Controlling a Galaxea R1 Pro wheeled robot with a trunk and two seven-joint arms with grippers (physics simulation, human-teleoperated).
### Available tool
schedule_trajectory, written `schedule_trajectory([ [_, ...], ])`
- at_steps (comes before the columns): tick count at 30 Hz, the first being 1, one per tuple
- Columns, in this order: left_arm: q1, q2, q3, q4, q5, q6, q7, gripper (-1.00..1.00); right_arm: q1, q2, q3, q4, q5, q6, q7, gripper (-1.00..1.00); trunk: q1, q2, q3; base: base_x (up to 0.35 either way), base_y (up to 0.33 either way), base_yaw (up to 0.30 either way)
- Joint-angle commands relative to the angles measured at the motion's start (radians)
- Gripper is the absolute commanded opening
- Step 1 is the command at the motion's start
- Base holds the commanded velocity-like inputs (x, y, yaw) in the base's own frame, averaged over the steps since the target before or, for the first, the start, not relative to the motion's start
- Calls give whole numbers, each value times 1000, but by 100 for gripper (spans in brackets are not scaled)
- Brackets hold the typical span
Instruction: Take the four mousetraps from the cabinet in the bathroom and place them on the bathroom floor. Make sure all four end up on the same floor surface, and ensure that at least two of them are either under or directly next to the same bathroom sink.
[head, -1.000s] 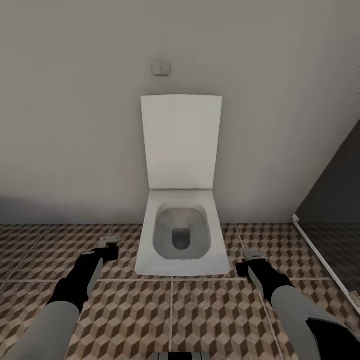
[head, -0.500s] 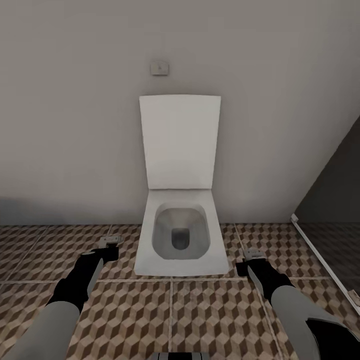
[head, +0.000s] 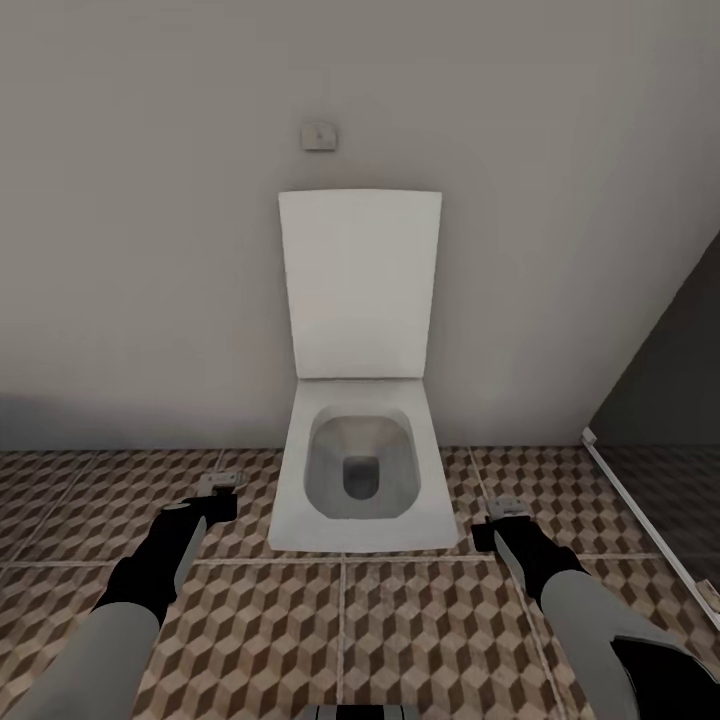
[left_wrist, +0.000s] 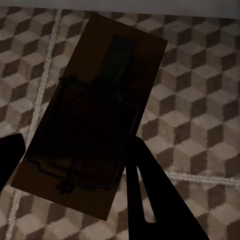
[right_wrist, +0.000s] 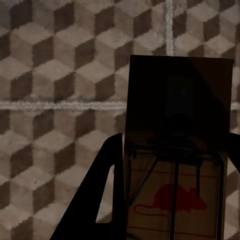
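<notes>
head view: I'm facing a white square toilet (head: 360, 480) with its lid (head: 360, 285) up against a plain grey wall (head: 150, 250); a small flush plate (head: 319, 135) sits on the wall above the lid.
head floor: the bathroom floor (head: 430, 640) with the cube-print tiles runs under the toilet and both arms.
head right edge: dark glass panel (head: 670, 400) with a pale frame strip along its base.
head left arm: left end effector (head: 222, 487) hangs low over the tiles, just beside the toilet's left flank; too small here for me to read the finger gap.
head right arm: right end effector (head: 505, 512) sits low over the tiles by the toilet's right front corner; same, gap unreadable from here.
left wrist view: a mousetrap (left_wrist: 92, 112) lies between the two dark fingers (left_wrist: 155, 195), tilted diagonally, wire parts facing the camera.
left end effector state: narrowed onto that mousetrap, fingers against its long edges, trap carried above the tiles.
left wrist background: cube tiles, grout lines, a strip of pale wall base at the far edge.
right wrist view: second mousetrap (right_wrist: 180, 150) stands between the fingers (right_wrist: 102, 200), brown slab with a red mouse print and wire bar on the near end.
right end effector state: clamped on this second mousetrap, one finger on each long side.
right wrist background: cube tiles with a grout crossing behind the trap.
</notes>
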Motion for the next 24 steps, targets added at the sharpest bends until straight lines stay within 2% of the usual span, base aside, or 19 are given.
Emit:
schedule_trajectory([
  [1,0,0,1,-1,-7,5,-1,-100,0,1,-7,-1,9,5,-1,-100,0,0,-1,0,0,0],
  [17,-1,-2,2,1,-8,4,0,-100,0,-1,-7,-1,8,11,-14,-100,0,0,-1,4,0,26],
  [24,-1,-1,0,10,-9,4,3,-100,0,-2,-7,-1,8,8,-14,-100,0,0,-1,218,0,2],
])
